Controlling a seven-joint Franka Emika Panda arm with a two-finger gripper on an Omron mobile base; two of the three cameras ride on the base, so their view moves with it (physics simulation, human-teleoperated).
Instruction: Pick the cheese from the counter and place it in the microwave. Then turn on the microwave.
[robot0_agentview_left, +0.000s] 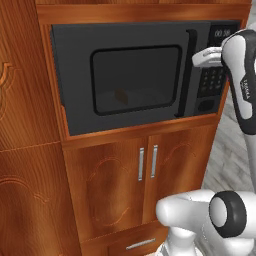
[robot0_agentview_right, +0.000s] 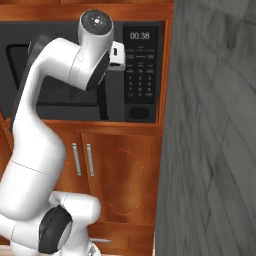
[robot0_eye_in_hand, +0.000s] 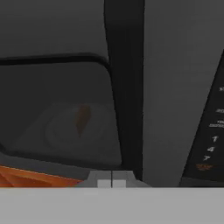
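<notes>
Nearest you: arm's white base joint (robot0_agentview_left: 200, 215), low in the left base view. Behind it the wooden cabinet (robot0_agentview_left: 110, 180), then the microwave (robot0_agentview_left: 80, 50) w/ door shut. Cheese (robot0_agentview_left: 120, 96) sits inside, seen thru the window (robot0_agentview_left: 136, 80), near mid of the turntable. So pick & place look done; what's left is pressing start on the button panel (robot0_agentview_right: 140, 70). Gripper (robot0_eye_in_hand: 111, 183) is pressed together, holding nothing, up by the door handle (robot0_eye_in_hand: 124, 87), beside the panel; contact unclear
</notes>
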